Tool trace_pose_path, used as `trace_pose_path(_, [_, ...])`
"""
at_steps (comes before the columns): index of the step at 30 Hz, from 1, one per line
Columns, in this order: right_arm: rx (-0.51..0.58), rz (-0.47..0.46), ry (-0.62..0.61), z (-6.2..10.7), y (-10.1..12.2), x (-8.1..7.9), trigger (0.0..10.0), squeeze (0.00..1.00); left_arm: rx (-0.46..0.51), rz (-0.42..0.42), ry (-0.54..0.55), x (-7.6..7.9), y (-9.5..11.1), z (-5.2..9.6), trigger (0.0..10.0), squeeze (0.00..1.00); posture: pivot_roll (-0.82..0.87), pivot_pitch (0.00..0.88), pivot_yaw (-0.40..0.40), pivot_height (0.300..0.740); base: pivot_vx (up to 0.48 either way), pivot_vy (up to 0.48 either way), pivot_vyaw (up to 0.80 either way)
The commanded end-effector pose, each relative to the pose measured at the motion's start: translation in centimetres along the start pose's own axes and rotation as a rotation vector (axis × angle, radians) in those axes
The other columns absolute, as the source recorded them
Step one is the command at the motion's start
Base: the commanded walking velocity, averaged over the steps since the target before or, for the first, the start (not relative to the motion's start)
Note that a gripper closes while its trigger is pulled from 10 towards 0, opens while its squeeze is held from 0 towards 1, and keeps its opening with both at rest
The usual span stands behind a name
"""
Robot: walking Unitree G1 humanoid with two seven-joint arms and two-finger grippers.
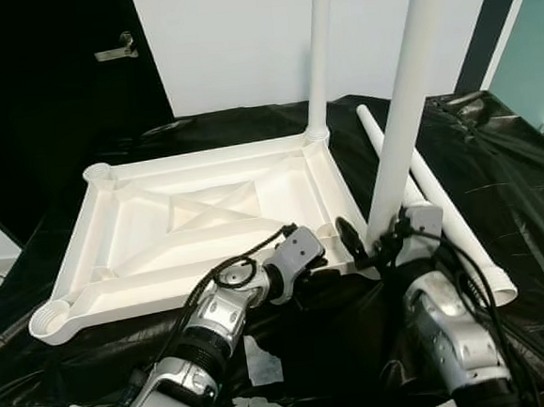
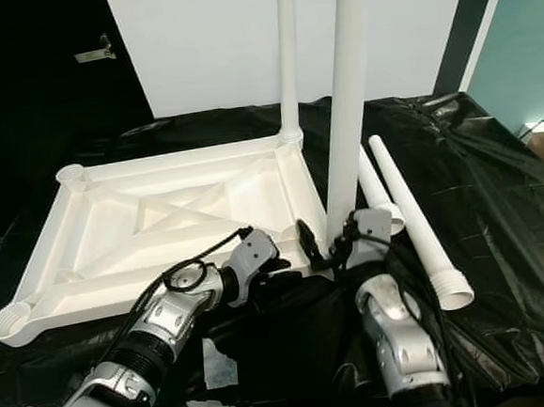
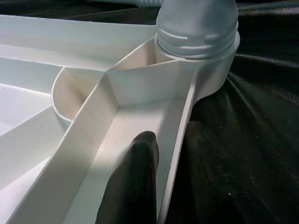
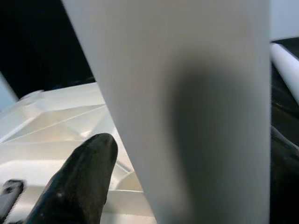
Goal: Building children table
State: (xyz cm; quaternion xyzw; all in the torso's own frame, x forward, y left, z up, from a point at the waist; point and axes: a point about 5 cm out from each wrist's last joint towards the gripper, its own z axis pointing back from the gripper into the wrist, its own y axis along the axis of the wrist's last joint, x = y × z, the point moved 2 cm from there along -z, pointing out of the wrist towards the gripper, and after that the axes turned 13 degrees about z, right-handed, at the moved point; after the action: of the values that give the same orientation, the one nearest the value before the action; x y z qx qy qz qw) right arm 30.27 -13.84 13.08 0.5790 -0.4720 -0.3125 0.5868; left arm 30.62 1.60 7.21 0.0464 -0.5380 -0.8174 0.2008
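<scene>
The white table top point(image 1: 76, 228) lies upside down on a black cloth. One white leg point(image 1: 318, 49) stands upright in its far right corner. A second leg point(image 1: 409, 89) stands upright in the near right corner socket point(image 3: 196, 28). My right gripper point(image 1: 379, 242) is open around this leg low down, a black finger point(image 4: 88, 177) on each side. My left gripper point(image 1: 324, 267) is shut on the table top's near rim point(image 3: 180, 135) just beside that socket, one finger point(image 3: 135, 177) inside the rim and the other outside.
Two loose white legs point(image 2: 419, 220) lie side by side on the cloth to the right. The left corner sockets point(image 1: 53, 320) stand open. A paper scrap point(image 1: 263, 364) lies at the cloth's front edge. A black door point(image 1: 57, 107) stands at back left.
</scene>
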Motion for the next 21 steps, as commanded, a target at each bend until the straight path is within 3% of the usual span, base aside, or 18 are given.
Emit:
trace_pose_path(1, [0.014,-0.027,0.084,-0.4,0.3,-1.2,10.0,0.00,-0.210,0.127,-0.088,2.0,-5.9,-0.6,10.0,0.00,-0.08,0.000,-0.002,0.740,0.000,0.000,0.00])
trace_pose_path(4, [-0.013,-0.047,0.177,0.0,0.0,-1.6,10.0,0.00,-0.209,0.127,-0.087,2.0,-5.8,-0.7,10.0,0.00,-0.08,0.000,-0.006,0.740,0.000,0.000,0.00])
trace_pose_path(6, [-0.051,-0.140,0.283,0.9,-0.3,-1.4,10.0,0.00,-0.208,0.129,-0.089,2.0,-5.9,-0.5,10.0,0.00,-0.08,0.000,-0.006,0.740,0.000,0.000,0.00])
trace_pose_path(11, [-0.095,-0.144,0.325,1.3,-0.9,0.6,10.0,0.00,-0.213,0.129,-0.091,2.1,-6.2,-0.4,10.0,0.00,-0.07,0.000,-0.007,0.740,0.000,0.000,0.00])
trace_pose_path(15, [-0.105,-0.124,0.364,1.3,-0.8,0.8,10.0,0.00,-0.211,0.129,-0.090,2.1,-6.1,-0.5,10.0,0.00,-0.07,0.000,-0.010,0.740,0.000,0.000,0.00])
trace_pose_path(16, [-0.125,-0.101,0.408,1.3,-0.9,0.6,0.7,0.00,-0.209,0.129,-0.086,2.1,-6.0,-0.5,10.0,0.00,-0.07,0.000,-0.012,0.740,0.000,0.000,0.00])
trace_pose_path(17, [-0.125,-0.101,0.408,1.3,-0.9,0.6,0.7,0.00,-0.209,0.129,-0.086,2.1,-6.0,-0.5,10.0,0.00,-0.07,0.000,-0.012,0.740,0.000,0.000,0.00])
trace_pose_path(18, [-0.128,-0.090,0.429,1.4,-0.9,0.5,0.0,0.00,-0.207,0.129,-0.085,2.0,-6.0,-0.5,10.0,0.00,-0.07,0.000,-0.012,0.740,0.000,0.000,0.00])
trace_pose_path(21, [-0.115,-0.082,0.458,1.5,-0.5,0.3,0.0,0.00,-0.205,0.130,-0.085,2.0,-5.9,-0.5,10.0,0.00,-0.06,0.000,-0.012,0.740,0.000,0.000,0.00])
